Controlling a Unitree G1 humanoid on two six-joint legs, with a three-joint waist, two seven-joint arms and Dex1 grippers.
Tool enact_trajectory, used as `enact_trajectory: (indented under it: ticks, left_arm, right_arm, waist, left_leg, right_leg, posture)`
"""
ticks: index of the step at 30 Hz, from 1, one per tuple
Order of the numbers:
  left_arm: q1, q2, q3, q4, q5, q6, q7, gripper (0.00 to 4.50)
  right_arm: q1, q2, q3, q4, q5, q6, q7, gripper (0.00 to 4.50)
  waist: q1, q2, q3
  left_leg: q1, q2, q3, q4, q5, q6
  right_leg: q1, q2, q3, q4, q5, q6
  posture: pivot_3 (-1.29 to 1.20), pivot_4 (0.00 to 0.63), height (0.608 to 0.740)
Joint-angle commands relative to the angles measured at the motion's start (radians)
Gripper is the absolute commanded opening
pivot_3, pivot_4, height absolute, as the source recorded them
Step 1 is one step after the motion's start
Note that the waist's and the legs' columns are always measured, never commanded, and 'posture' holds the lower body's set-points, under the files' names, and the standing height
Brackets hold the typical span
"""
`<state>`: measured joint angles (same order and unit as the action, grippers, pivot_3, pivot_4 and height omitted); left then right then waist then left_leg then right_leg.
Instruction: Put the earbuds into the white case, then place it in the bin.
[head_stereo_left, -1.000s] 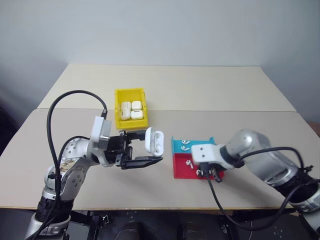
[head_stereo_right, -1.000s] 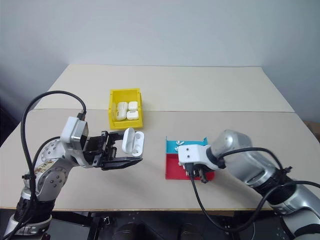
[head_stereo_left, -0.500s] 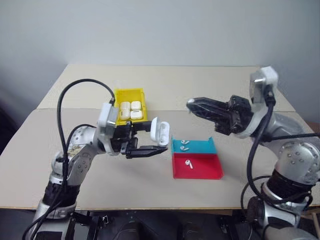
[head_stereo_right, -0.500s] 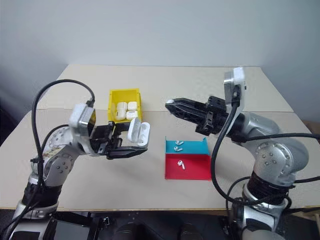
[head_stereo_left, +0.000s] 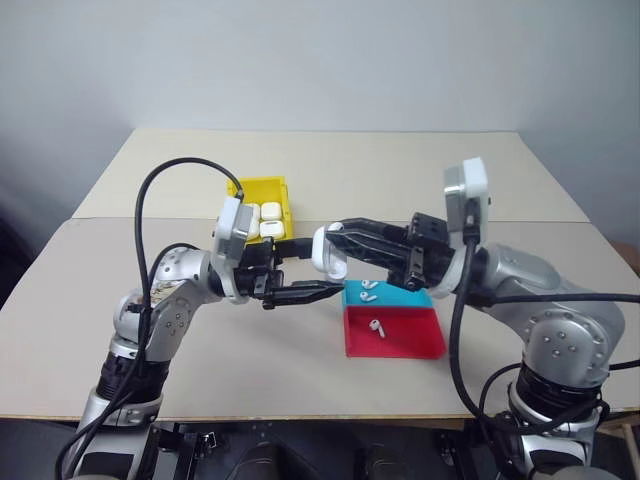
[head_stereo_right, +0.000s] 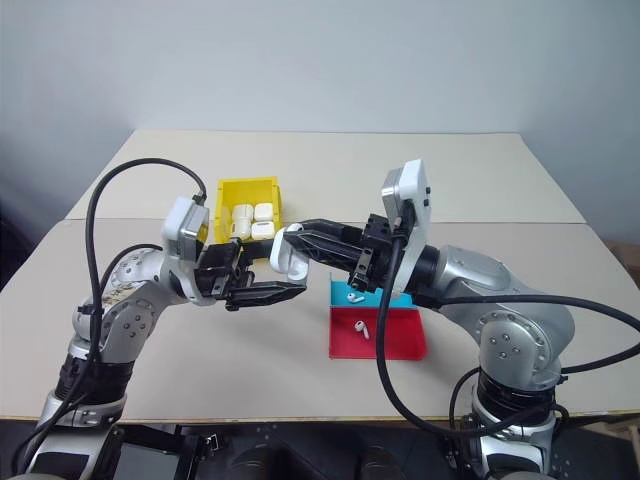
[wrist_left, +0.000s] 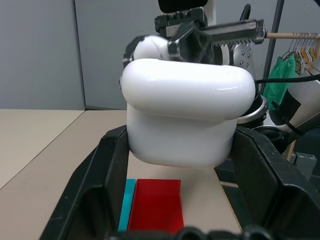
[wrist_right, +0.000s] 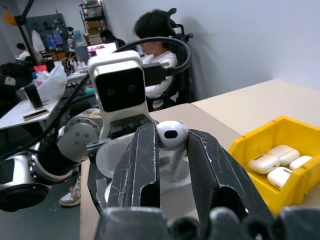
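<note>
Earbud insertion is the step in hand. Above the beige tabletop (head_stereo_left: 520, 170), the left gripper (head_stereo_left: 305, 270) is closed on a small glossy white rounded earbud case (head_stereo_left: 328, 251), which is held in the air with its lid flipped open, just right of a small bright yellow plastic bin (head_stereo_left: 262, 192). From the right, the right gripper (head_stereo_left: 345, 232) is brought level toward the case, its two black fingers pinched on a tiny glossy white stemmed earbud (wrist_right: 172, 134), seen between the fingers in the right wrist view. The fingertips are placed right at the open mouth of the case; whether the earbud touches it cannot be told.

Four more closed white cases (head_stereo_left: 262, 221) lie inside the yellow bin, slightly left of centre. A flat red-and-teal two-part tray (head_stereo_left: 410, 340) rests on the table near and to the right, below the right gripper, with three loose white earbuds (head_stereo_left: 376, 325) on it.

Judged from this, the held earbud must next be lined up stem-first with an empty socket and released only once seated. A small misalignment could let it drop. Closing the lid and placing the case in the bin remain undone.
</note>
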<state>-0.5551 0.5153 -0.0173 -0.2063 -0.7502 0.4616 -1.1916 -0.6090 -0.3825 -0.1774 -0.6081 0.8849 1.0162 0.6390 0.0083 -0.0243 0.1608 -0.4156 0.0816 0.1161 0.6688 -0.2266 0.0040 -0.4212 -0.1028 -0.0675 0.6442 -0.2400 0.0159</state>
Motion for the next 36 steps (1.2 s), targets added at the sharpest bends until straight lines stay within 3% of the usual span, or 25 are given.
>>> enact_trajectory:
  ticks: [1,13,14,24,27,30,33,36]
  left_arm:
    - [-0.013,0.011,0.031,-0.045,-0.031,0.005,-0.003,2.78]
    - [-0.006,0.018,0.048,-0.060,-0.039,0.016,0.001,2.78]
    - [-0.006,0.017,0.048,-0.059,-0.037,0.014,0.003,2.78]
    - [-0.003,0.015,0.052,-0.061,-0.028,0.008,0.017,2.78]
    - [0.003,0.018,0.054,-0.064,-0.024,0.006,0.019,2.78]
    - [0.025,0.034,0.073,-0.075,-0.004,-0.009,0.037,2.78]
    - [0.062,0.058,0.110,-0.095,-0.023,-0.010,0.032,2.78]
    - [0.096,0.070,0.131,-0.118,-0.030,-0.014,0.041,2.78]
  right_arm:
    - [0.008,-0.029,0.022,-0.020,-0.014,-0.071,-0.005,0.63]
    - [0.043,-0.089,0.119,-0.006,-0.083,-0.201,0.019,0.63]
    - [0.046,-0.099,0.124,-0.004,-0.082,-0.206,0.030,1.36]
    - [-0.003,-0.154,0.088,0.058,-0.043,-0.224,0.057,4.35]
    - [-0.028,-0.190,0.062,0.095,-0.044,-0.236,0.072,4.35]
    - [-0.081,-0.320,0.079,0.194,-0.172,-0.318,0.163,4.35]
    - [-0.171,-0.463,0.215,0.338,-0.379,-0.434,0.279,4.35]
    - [-0.275,-0.529,0.408,0.487,-0.559,-0.547,0.458,4.35]
  waist:
    - [-0.001,0.000,0.000]
    - [0.001,0.000,0.000]
    - [0.001,0.000,0.000]
    - [0.001,0.000,0.000]
    - [0.001,0.000,0.000]
    - [0.002,0.000,0.000]
    - [0.001,0.000,0.000]
    - [-0.009,0.000,0.000]
  left_leg:
    - [0.000,0.000,0.000,0.000,0.000,0.000]
    - [0.000,0.000,0.000,0.000,0.000,0.000]
    - [0.000,0.000,0.000,0.000,0.000,0.000]
    - [0.000,0.000,0.000,0.000,0.000,0.000]
    - [0.000,0.000,0.000,0.000,0.000,0.000]
    - [0.000,0.000,0.000,0.000,0.000,0.000]
    - [0.000,0.000,0.001,0.000,-0.001,0.001]
    - [0.000,0.000,0.001,-0.001,-0.001,0.001]
  right_leg:
    - [0.000,0.000,0.000,0.000,0.000,0.000]
    - [0.000,0.000,0.000,-0.001,0.000,0.000]
    - [0.000,0.000,0.000,-0.001,0.000,0.000]
    - [0.000,0.000,0.000,-0.001,0.000,0.000]
    - [0.000,0.000,0.000,-0.001,0.000,0.000]
    - [0.000,0.000,0.000,-0.001,0.000,0.000]
    - [0.000,0.000,0.000,-0.002,0.000,0.000]
    - [-0.001,0.000,0.001,-0.002,0.000,0.000]
  posture:
    - [0.00,0.150,0.740]
    - [0.00,0.150,0.740]
    - [0.00,0.150,0.740]
    - [0.00,0.150,0.740]
    - [0.00,0.150,0.740]
    - [0.00,0.150,0.740]
    - [0.00,0.150,0.740]
    - [0.00,0.150,0.740]
